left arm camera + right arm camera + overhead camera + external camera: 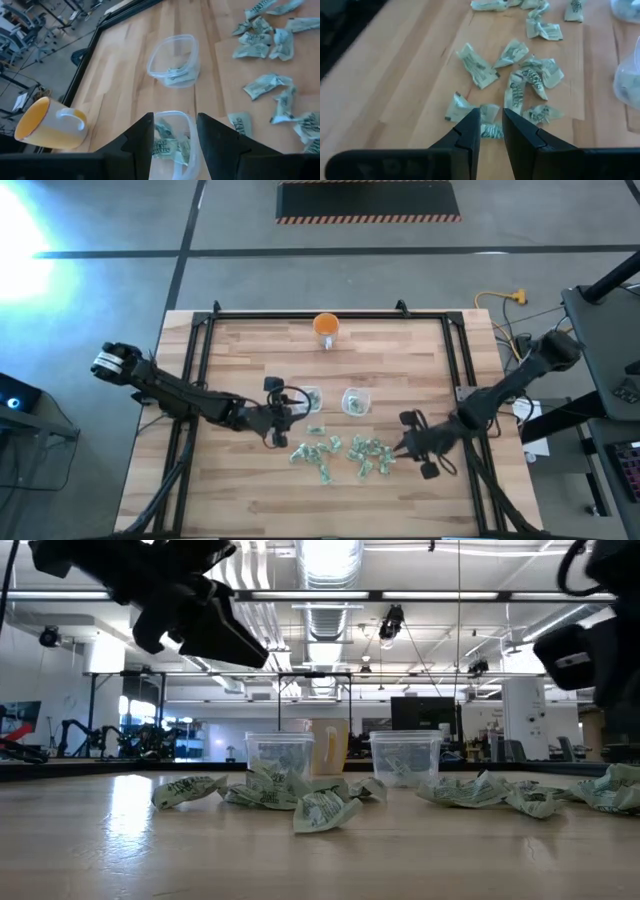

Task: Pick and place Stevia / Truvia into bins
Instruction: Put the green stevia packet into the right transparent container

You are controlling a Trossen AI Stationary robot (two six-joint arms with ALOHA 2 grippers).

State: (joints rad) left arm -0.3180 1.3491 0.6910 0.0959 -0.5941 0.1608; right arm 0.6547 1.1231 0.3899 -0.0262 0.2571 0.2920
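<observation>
Hovering over the left bin [172, 145], the left gripper [175, 140] has its fingers [137, 142] partly open w/ nothing between them; thru the gap the wrist view shows several Stevia sachets [167, 145] lying inside that bin. From above, the left gripper [283, 412] sits just at 9 o'clock of this bin [311, 399], near table centre. The second bin [355, 401] stands beside it at 3 o'clock, apart from it, also w/ a sachet or two inside [175, 75]. An orange cup [326, 326] stands well away at 12 o'clock, by the far edge of the wooden table [240, 480]. Loose sachets [345, 455] lie scattered in two rough clusters at 6 o'clock of the bins, crumpled, some touching or overlapping. The right gripper [408, 442] is low at the 3 o'clock end of that scatter; its wrist view shows the fingers [470, 132] set narrow, tips in the air above the sachets [490, 131] on the table top. In the low view both bins [280, 753] and [405, 755] show upright behind the sachet piles [320, 808], the cup between them farther back, w/ both grippers held above the table.
</observation>
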